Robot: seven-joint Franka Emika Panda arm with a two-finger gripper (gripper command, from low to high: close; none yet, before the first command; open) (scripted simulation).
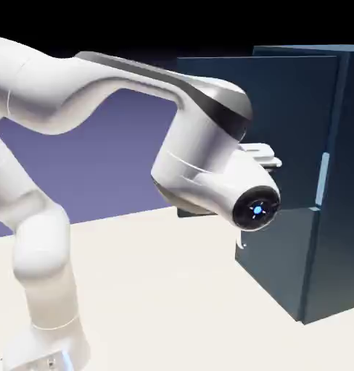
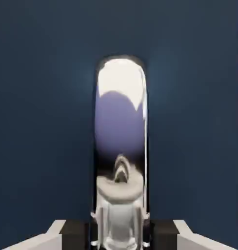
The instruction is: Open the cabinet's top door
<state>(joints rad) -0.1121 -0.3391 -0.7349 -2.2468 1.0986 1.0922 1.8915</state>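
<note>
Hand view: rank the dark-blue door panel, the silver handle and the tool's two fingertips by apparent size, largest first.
1. Door panel, filling most of the picture
2. Silver handle
3. Two fingertips of the tool: they look alike, so neither ranks above the other.

the white arm [image 1: 133, 80] is rising from its base [image 1: 46, 344] in the lower left of the frame, bending at the left edge and stretching rightward across the upper part. the forearm is angling down to the wrist [image 1: 227, 190], which is sitting right of the middle and showing a round black cap with a blue light. in the hand view, the gripper [image 2: 120, 235] is gripping at bottom centre, its dark fingertips [image 2: 74, 235] facing each other.
</note>
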